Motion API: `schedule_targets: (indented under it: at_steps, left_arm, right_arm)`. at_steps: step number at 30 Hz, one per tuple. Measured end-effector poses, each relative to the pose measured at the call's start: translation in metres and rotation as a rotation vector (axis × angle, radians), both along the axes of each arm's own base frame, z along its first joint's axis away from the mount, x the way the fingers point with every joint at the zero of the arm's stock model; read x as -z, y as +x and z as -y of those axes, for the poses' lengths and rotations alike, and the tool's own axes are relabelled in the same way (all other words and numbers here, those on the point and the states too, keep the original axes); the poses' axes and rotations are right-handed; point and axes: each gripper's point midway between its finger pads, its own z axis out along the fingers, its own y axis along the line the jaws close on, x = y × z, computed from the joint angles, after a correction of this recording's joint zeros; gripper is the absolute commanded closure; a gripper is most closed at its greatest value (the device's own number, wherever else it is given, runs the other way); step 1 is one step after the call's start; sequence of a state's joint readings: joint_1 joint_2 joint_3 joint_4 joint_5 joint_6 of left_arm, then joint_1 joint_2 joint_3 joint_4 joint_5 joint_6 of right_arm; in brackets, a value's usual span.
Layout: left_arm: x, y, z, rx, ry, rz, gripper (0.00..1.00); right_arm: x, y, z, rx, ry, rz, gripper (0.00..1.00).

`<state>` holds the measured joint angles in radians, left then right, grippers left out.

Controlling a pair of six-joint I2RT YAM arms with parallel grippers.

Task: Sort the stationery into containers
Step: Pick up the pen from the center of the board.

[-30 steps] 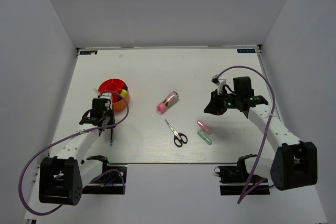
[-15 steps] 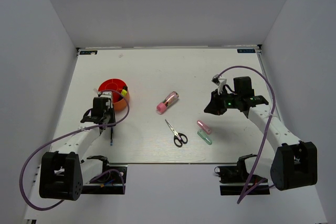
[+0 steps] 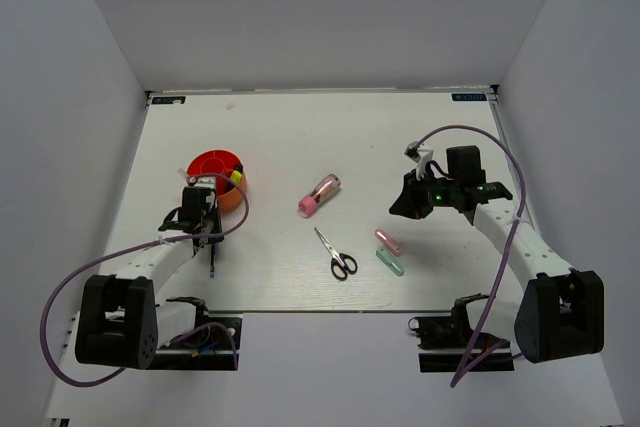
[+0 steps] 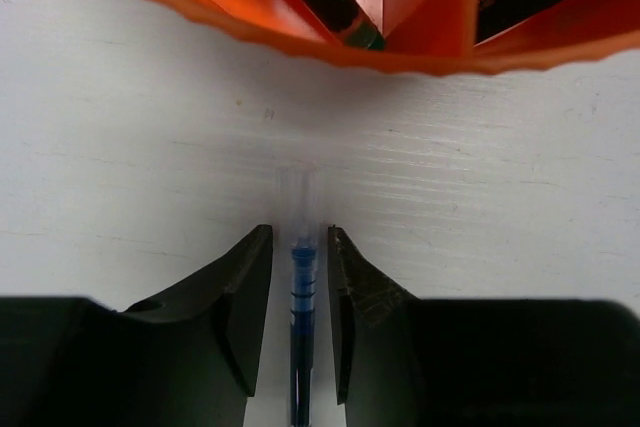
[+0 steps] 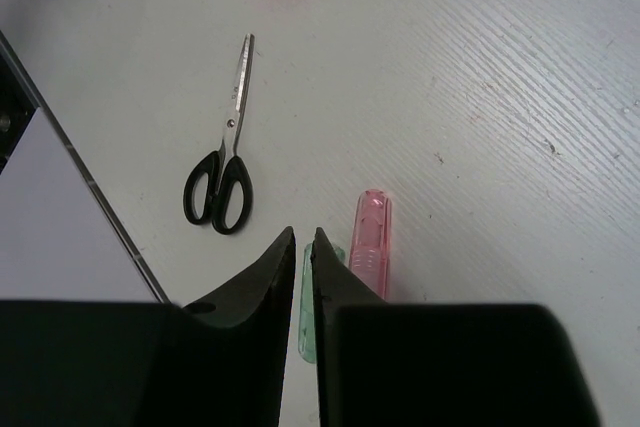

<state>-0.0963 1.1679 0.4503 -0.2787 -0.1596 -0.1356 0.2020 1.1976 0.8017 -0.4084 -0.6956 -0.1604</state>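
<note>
Left gripper [image 4: 299, 242] straddles the blue clear-capped pen [image 4: 302, 297] lying on the tabletop [image 4: 120, 147]. Its jaws are narrowly parted and no firm contact shows. The pen's long axis points up-frame at the round red-orange plastic pot [image 4: 250, 37] just beyond. Right gripper [image 5: 304, 242], all but closed and empty, hangs beside the pink capsule-shaped piece [image 5: 370, 242].
</note>
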Motion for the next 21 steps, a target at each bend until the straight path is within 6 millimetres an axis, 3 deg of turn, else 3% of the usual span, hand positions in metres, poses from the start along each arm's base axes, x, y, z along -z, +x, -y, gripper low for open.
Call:
schedule_targets:
  at_steps: [4,16,21]
  left_arm:
    - [0.000,0.003,0.001,0.004,0.020,0.010,0.62]
    - [-0.001,0.004,0.002,-0.006,0.076,0.020,0.95]
    - [-0.003,-0.006,0.002,-0.021,0.062,0.001,0.99]
  right_arm:
    - [-0.001,0.000,0.000,0.000,0.005,-0.001,0.85]
    - [-0.002,0.000,0.000,-0.001,0.016,-0.004,0.85]
    - [-0.004,-0.001,0.000,-0.002,0.022,0.001,0.85]
